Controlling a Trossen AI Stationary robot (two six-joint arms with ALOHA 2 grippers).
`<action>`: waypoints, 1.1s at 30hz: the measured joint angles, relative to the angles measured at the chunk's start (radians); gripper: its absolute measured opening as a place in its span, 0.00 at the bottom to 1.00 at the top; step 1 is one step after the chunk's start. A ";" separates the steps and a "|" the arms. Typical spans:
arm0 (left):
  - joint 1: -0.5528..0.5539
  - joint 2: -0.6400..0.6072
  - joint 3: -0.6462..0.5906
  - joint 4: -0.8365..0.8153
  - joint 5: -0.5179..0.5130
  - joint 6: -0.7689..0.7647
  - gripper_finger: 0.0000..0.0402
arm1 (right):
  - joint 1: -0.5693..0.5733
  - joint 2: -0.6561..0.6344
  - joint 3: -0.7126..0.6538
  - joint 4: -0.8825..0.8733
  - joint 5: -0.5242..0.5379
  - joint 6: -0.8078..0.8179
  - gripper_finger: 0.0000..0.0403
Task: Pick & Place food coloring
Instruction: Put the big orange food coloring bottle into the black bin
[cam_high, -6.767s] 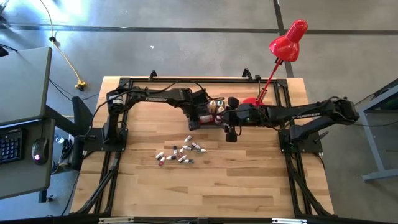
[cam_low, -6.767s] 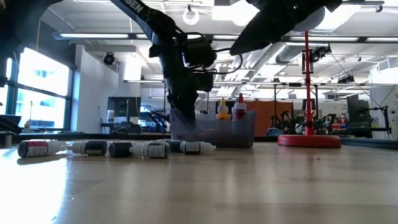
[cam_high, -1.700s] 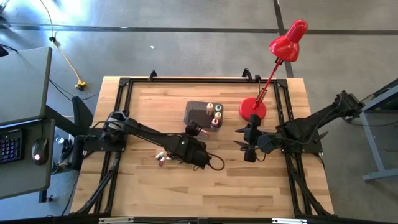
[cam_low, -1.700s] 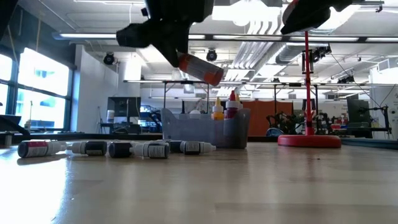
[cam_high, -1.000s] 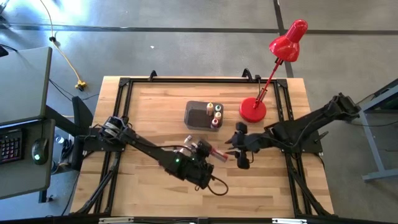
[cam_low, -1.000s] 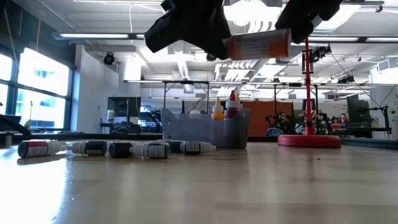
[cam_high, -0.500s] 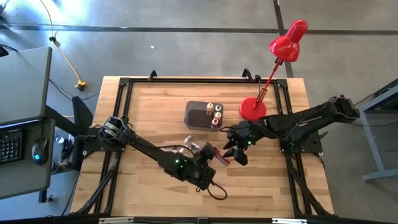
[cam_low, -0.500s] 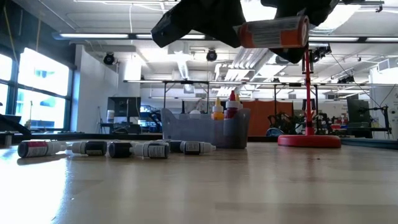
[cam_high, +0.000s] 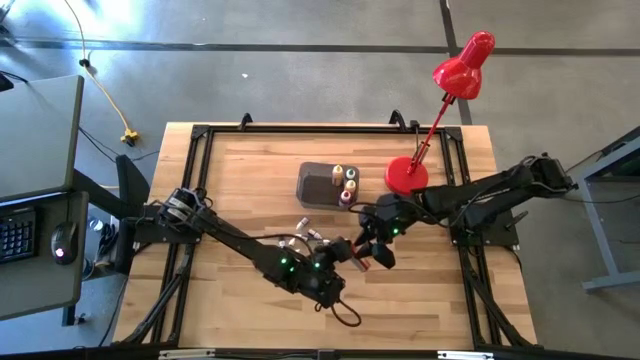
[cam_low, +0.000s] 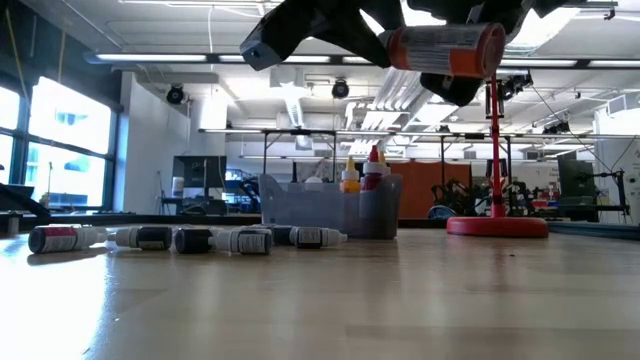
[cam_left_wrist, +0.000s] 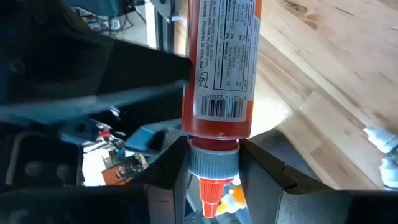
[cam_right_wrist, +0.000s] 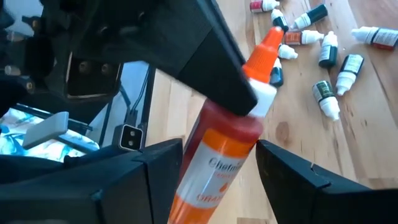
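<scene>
Two end effectors meet in mid-air above the wooden desk's middle. Left end effector (cam_high: 341, 252) pinches the capped neck of an orange-red labelled food coloring bottle (cam_low: 443, 49), held level. Right end effector (cam_right_wrist: 205, 163) is spread, its fingers flanking the bottle's body, not yet closed. Looks like a handover; next, right should clamp, then left release. Loose vials (cam_high: 300, 238) lie nearer the left edge; grey rectangular bin (cam_high: 318, 181) sits toward the far edge.

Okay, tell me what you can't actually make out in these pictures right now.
- Low view: the top edge cuts off both arms; only the held bottle shows clearly.
- High view: that bottle is too small to read, tucked between the left gripper and right gripper.
- Low view: the bin wall hides the lower parts of its bottles.
- Left wrist view: the picture edge cuts off the bottle's base.
</scene>
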 joint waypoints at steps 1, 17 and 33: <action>0.000 0.000 0.000 0.013 0.000 0.019 0.27 | 0.000 0.000 0.000 0.005 0.000 -0.001 0.49; 0.000 0.000 0.000 0.087 -0.110 0.112 0.27 | -0.001 -0.001 0.000 0.041 0.006 -0.021 0.49; 0.001 0.000 0.000 0.087 -0.127 0.112 0.30 | 0.000 -0.001 0.001 0.034 0.044 -0.068 0.37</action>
